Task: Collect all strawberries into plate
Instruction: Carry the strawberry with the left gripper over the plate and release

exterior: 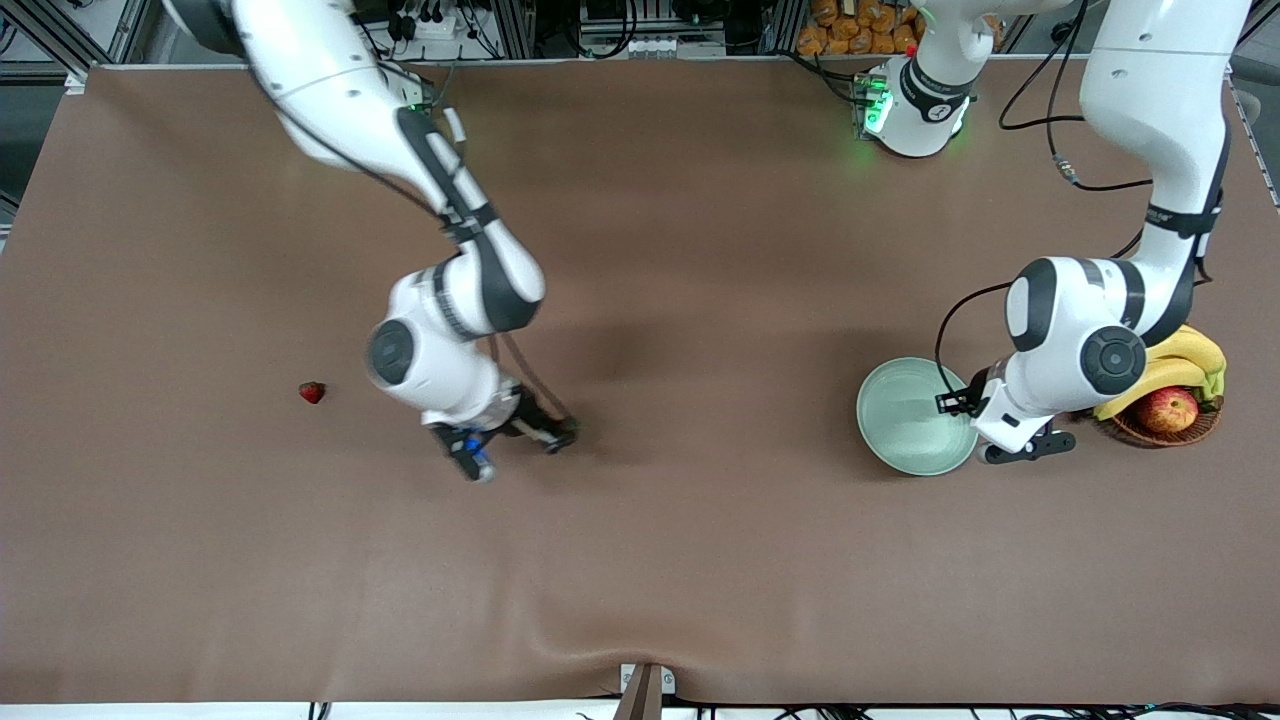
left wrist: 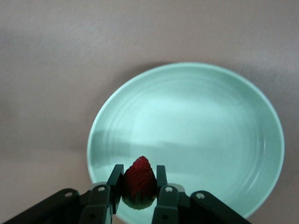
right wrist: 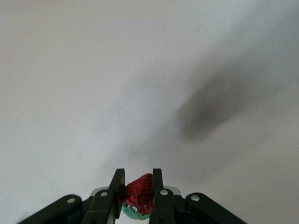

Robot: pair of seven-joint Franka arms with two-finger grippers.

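Between left gripper fingers, one strawberry, pinched tight, over mint plate: open gently, drop inside rim. Between right gripper fingers, second strawberry, pinched over bare table. Third strawberry lying loose.

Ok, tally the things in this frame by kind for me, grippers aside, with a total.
Strawberries: 3 — one held by the left gripper over the plate, one held by the right gripper over bare table, one lying on the table toward the right arm's end
Plate: 1
Basket: 1
Apple: 1
Banana bunch: 1
Total: 7
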